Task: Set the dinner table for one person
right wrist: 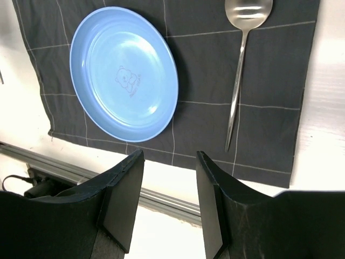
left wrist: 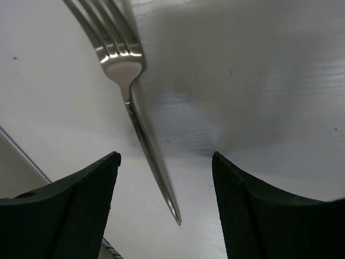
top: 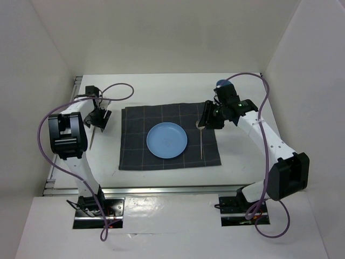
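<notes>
Dark ribbed fingers [left wrist: 81, 205] of the left gripper [left wrist: 166, 159] stand wide apart and hold nothing. Between them lies a fork [left wrist: 119, 56], its handle end nearest to the tips and its tines pointing away beyond them. Neither finger touches it, as far as I can see. Under the fork and all around the fingers is the dinner table [left wrist: 269, 81], white and flat.

On the other arm, the right gripper [right wrist: 168, 162] is also open and its fingers [right wrist: 121, 199] are empty. Beyond the tips lies a dark checked cloth [right wrist: 269, 86]. On it, toward the left-finger side, rests a blue plate [right wrist: 124, 73]. Toward the right-finger side rests a spoon [right wrist: 248, 13], its handle pointing back to the fingers.

I judge the table to be heavy, stiff and fixed: it is a surface to put things on, not a thing to grasp. Its top looks smooth, so the thin fork can probably slide on it. The fork seems light, rigid and slippery, and it lies very flat. I would pinch it across the narrow handle, near the middle, with the tips low against the table.
</notes>
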`<state>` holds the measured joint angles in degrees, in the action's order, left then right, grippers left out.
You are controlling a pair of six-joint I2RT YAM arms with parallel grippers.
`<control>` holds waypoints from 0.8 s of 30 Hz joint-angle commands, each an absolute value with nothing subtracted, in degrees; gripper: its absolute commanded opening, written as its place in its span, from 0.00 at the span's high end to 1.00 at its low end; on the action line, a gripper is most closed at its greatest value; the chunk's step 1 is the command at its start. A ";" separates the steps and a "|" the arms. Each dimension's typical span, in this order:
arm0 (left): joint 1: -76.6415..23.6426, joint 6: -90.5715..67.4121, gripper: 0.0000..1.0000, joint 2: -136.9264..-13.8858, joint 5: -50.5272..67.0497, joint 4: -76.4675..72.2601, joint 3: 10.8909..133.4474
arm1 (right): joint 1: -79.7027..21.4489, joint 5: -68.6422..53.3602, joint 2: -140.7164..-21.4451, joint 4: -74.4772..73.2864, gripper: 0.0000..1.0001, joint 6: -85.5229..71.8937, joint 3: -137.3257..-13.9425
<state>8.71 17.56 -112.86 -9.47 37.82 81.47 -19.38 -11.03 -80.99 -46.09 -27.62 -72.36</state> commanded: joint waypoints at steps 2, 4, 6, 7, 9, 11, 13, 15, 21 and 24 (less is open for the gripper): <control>9.32 15.56 0.25 -117.06 -6.77 38.93 83.23 | -19.69 -8.62 -78.93 -48.52 0.49 -27.25 -74.00; 9.32 15.56 0.25 -118.21 -6.24 39.63 84.46 | -19.69 -7.48 -78.93 -48.52 0.49 -27.25 -74.00; 9.32 14.16 0.30 -119.61 -6.94 41.04 85.07 | -19.69 -6.95 -78.93 -48.52 0.49 -27.25 -74.00; 9.32 14.15 0.32 -119.62 -6.94 41.04 85.08 | -19.69 -6.94 -78.93 -48.52 0.49 -27.25 -73.39; 9.32 14.15 0.44 -119.62 -5.81 41.75 85.08 | -19.69 -6.94 -77.88 -48.52 0.48 -27.25 -72.69; 9.84 13.63 0.61 -118.92 -2.30 43.32 84.55 | -19.69 -6.94 -77.34 -47.99 0.48 -27.86 -72.08; 9.84 12.49 1.00 -118.92 -0.62 44.56 85.77 | -19.69 -6.33 -76.82 -47.99 0.48 -27.86 -72.07; 10.37 11.78 1.00 -118.92 1.66 45.70 86.48 | -19.69 -5.80 -76.82 -47.99 0.48 -27.86 -72.07; 10.37 5.99 1.00 -113.66 5.45 45.00 85.87 | -19.69 -5.27 -76.82 -49.39 0.48 -27.86 -72.07; 10.37 -0.51 1.00 -106.82 5.45 44.39 85.34 | -19.69 -4.66 -76.29 -49.39 0.48 -27.86 -72.07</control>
<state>10.41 6.59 -115.57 2.11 43.70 85.21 -19.38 -6.17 -78.54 -48.56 -27.64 -71.85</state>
